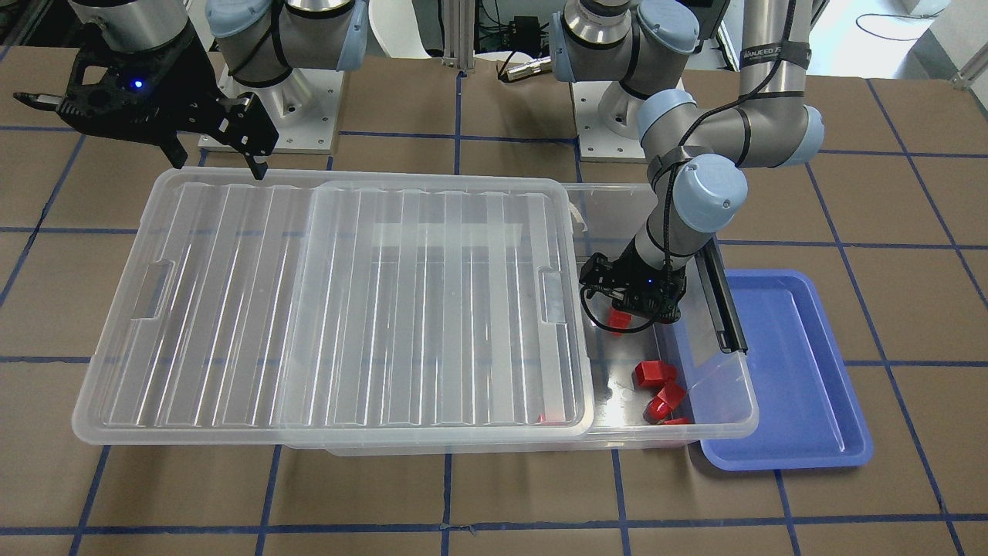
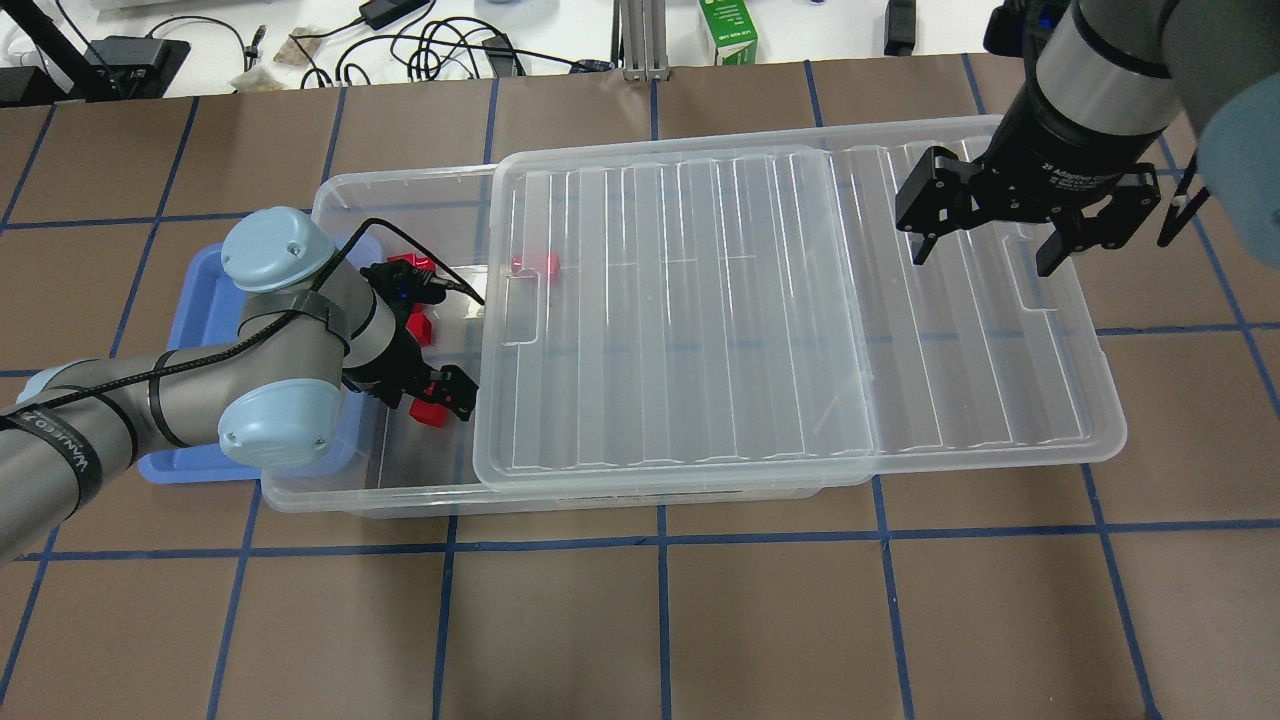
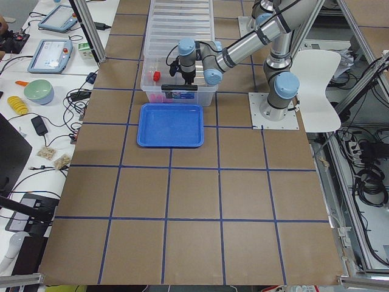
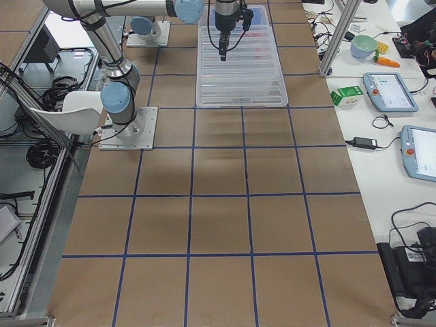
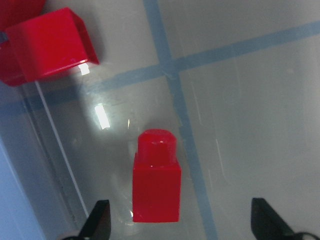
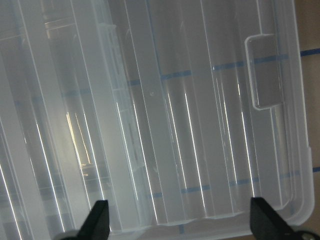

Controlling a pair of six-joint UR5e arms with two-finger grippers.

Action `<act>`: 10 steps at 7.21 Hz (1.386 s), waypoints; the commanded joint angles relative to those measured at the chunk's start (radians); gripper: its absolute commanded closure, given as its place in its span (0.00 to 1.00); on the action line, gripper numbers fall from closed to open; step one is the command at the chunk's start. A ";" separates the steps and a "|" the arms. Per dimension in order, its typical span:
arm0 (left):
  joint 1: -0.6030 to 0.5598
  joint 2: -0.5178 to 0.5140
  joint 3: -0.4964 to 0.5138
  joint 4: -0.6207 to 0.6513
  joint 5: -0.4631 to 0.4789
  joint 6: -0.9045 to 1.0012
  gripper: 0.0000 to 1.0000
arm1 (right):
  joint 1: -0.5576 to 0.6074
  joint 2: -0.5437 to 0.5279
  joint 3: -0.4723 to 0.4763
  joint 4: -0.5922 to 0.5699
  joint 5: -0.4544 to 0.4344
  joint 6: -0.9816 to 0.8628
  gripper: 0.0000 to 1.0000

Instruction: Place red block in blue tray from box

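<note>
The red block point(image 5: 156, 187), a small stud-topped piece, lies on the floor of the clear box point(image 1: 725, 426) at its uncovered end; it also shows in the front view point(image 1: 617, 320). My left gripper point(image 5: 182, 222) is open and low inside the box, its fingertips on either side of the block and apart from it. The blue tray point(image 1: 795, 371) sits on the table against that end of the box, with nothing in it. My right gripper point(image 2: 985, 255) is open and empty above the slid-aside lid point(image 2: 700, 300).
Other red pieces point(image 1: 656, 374) lie near the box's front corner, one point(image 5: 47, 45) close to the block and another point(image 2: 535, 263) under the lid's edge. The black latch bar point(image 1: 722, 297) runs along the box end beside the left wrist. The lid covers most of the box.
</note>
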 commanded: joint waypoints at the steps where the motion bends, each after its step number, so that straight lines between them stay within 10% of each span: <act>1: 0.010 -0.005 -0.002 0.001 0.000 0.006 0.00 | 0.000 0.004 0.017 -0.005 -0.002 -0.005 0.00; 4: 0.010 -0.025 -0.002 0.001 0.000 -0.004 0.00 | 0.002 0.006 0.047 -0.039 -0.007 -0.016 0.00; 8: 0.008 -0.022 -0.002 0.000 0.000 -0.027 0.81 | 0.005 -0.068 0.069 -0.036 0.002 -0.094 0.00; 10: 0.008 -0.014 0.011 0.004 0.000 -0.064 1.00 | 0.005 -0.076 0.067 -0.030 0.002 -0.094 0.00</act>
